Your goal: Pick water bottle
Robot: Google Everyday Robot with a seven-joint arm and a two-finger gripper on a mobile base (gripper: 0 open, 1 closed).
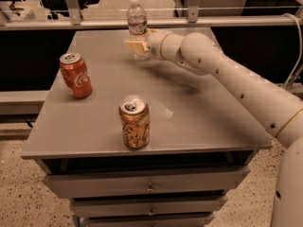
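The water bottle [137,19] stands upright at the far edge of the grey table [189,117]. It is clear, with a white cap and a white-and-red label band. My gripper [135,45] is at the bottle's lower half, reaching in from the right on the white arm [227,74]. The gripper's tan end covers part of the bottle's lower half, so I cannot see whether it touches the bottle. The bottle's top half shows above the gripper.
An orange-red soda can [75,75] stands at the table's left. A brown-gold can [135,122] stands near the front middle. A metal rail [236,21] runs behind the table. Drawers [150,188] sit below the tabletop.
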